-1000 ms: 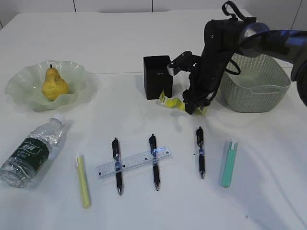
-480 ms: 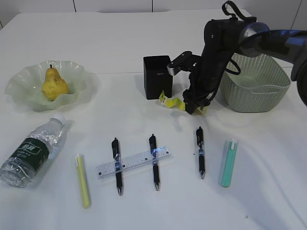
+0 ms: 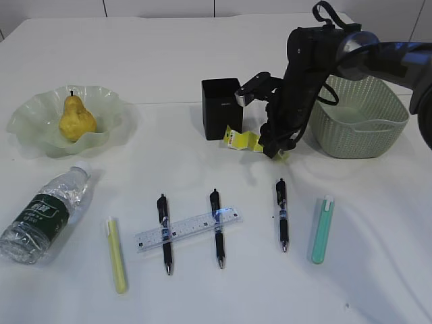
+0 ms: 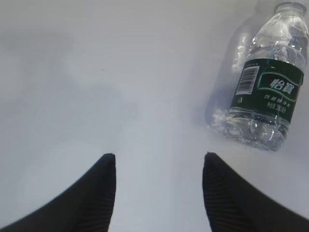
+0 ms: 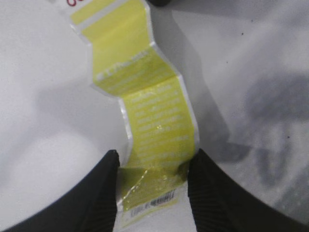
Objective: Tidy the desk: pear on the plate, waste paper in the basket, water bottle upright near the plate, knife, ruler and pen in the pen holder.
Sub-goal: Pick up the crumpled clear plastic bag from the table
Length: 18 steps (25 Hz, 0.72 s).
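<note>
1. Right gripper (image 5: 153, 162): both jaws pressed against the edges of the waste paper (image 5: 145, 106), a creased yellow strip with a white margin; it still rests on the table (image 3: 202, 67).
2. Strip's far end is cut off at the frame top.
3. Exterior view: the strip lies on the tabletop between pen holder (image 3: 221, 108) and basket (image 3: 361, 118).
4. Left gripper (image 4: 159, 162) spread over bare table, water bottle (image 4: 268, 92) lying well apart.

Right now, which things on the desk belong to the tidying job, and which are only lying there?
Belong:
pear on plate
waste paper in right gripper
basket
water bottle
ruler
three black pens
pen holder
yellow knife
green knife

Lying about:
nothing
</note>
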Tool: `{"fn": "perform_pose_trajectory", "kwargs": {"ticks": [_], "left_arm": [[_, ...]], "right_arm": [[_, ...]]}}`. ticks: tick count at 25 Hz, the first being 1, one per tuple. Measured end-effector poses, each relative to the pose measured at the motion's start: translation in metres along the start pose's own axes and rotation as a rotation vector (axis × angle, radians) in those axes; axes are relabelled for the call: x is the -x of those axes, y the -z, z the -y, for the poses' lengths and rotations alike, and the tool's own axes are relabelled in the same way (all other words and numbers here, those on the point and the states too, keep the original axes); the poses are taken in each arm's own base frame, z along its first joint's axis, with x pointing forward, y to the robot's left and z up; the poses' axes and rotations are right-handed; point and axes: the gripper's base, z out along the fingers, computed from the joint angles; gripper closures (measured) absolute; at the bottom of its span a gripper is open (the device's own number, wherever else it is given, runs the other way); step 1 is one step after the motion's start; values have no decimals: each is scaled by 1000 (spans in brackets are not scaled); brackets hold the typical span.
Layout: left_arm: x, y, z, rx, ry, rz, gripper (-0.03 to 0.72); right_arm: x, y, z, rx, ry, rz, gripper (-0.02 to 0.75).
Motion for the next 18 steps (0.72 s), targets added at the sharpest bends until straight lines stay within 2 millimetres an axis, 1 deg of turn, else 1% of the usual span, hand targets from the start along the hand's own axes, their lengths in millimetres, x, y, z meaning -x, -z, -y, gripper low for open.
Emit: {"fn": "perform_pose_trajectory", "kwargs": {"ticks": [12, 14, 18], "left_arm": [[-1, 0, 0, 2, 0, -8, 287], [-1, 0, 0, 2, 0, -8, 287], [-1, 0, 0, 2, 0, -8, 287]], "right_arm": [[-2, 0, -2, 18, 0, -24, 383], [-2, 3, -2, 24, 1, -32, 383], [4, 17, 1, 15, 5, -16, 383]]}}
